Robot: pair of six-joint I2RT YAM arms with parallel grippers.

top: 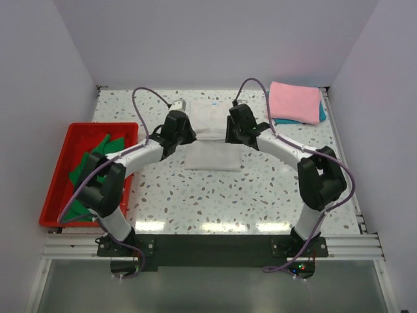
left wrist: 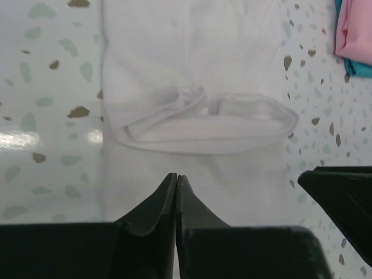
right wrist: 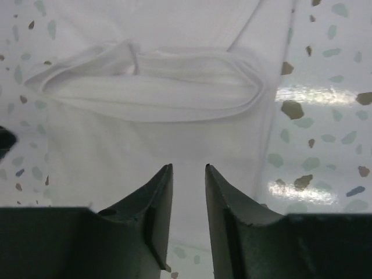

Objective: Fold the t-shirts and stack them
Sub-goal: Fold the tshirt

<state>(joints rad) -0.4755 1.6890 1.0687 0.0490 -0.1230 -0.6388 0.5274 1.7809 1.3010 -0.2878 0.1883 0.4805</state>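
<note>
Bench (top: 195, 202), pale and speckled, fills the middle of the top view. Both arms reach from the lower edge toward its centre.

White t-shirt (top: 212, 156) lies flat at the centre of the bench as a folded oblong, running from between the two arms toward the upper edge. In both wrist views the white t-shirt (left wrist: 192, 58) (right wrist: 145, 157) shows an open edge as a flattened loop lying across the cloth.

Red tray (top: 71, 140) sits at the left edge, well apart from the white shirt. It holds the green t-shirts (top: 104, 143), which lie crumpled inside it and are partly hidden by the left arm.

Pink t-shirt (top: 294, 101), folded, rests in the upper right corner on top of the teal t-shirt (top: 321, 114). Only a strip of teal shows along its right and lower edges. The same pair appears at the upper right of the left wrist view.

Left pincer (left wrist: 176, 177) hangs over the white shirt with its fingers pressed together and no gap between them. No cloth is caught there.

Right pincer (right wrist: 189, 168) hangs over the same shirt with its fingers parted by a narrow gap, and white cloth shows through it.
</note>
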